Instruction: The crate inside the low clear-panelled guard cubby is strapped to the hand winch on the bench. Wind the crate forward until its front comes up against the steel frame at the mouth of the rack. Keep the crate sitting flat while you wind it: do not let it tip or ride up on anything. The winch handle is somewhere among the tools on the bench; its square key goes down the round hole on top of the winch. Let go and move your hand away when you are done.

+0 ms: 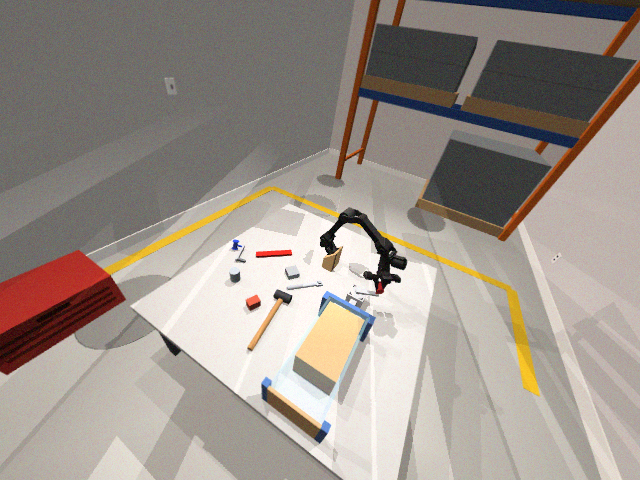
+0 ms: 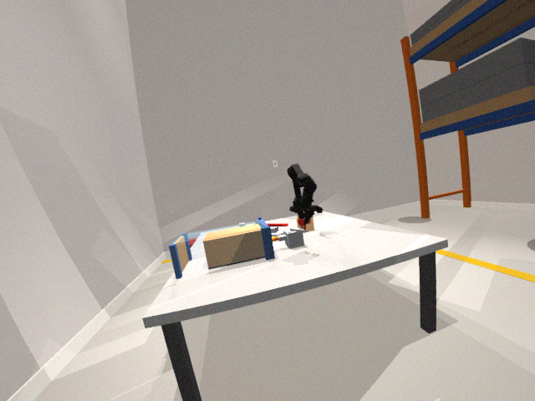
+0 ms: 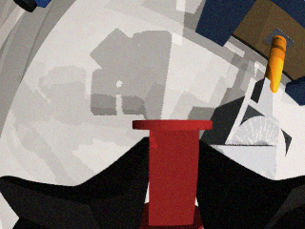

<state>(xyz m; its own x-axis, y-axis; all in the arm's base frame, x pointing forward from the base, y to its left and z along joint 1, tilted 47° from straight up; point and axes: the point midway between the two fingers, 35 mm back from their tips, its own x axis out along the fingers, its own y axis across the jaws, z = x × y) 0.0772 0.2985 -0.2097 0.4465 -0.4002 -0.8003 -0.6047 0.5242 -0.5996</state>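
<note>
My gripper (image 1: 380, 287) (image 2: 303, 223) (image 3: 170, 143) is shut on the upright red grip of the winch handle. The handle's silver arm (image 1: 366, 292) reaches from the grey winch (image 1: 353, 297) (image 2: 294, 239) (image 3: 253, 159) to this grip. The key end is hidden. The tan crate (image 1: 330, 341) (image 2: 235, 248) (image 3: 264, 21) sits flat in the clear-panelled cubby, its front close to the blue frame (image 1: 367, 328) (image 2: 269, 241) (image 3: 216, 21) at the mouth. I cannot tell if they touch. An orange strap (image 3: 276, 62) runs from the crate's front toward the winch.
A wooden block (image 1: 332, 259) stands behind the winch. A mallet (image 1: 266, 325), a wrench (image 1: 305, 285), a grey block (image 1: 292, 272), a red block (image 1: 253, 302), a grey cylinder (image 1: 235, 274) and a red bar (image 1: 273, 253) are on the bench on the side away from my gripper.
</note>
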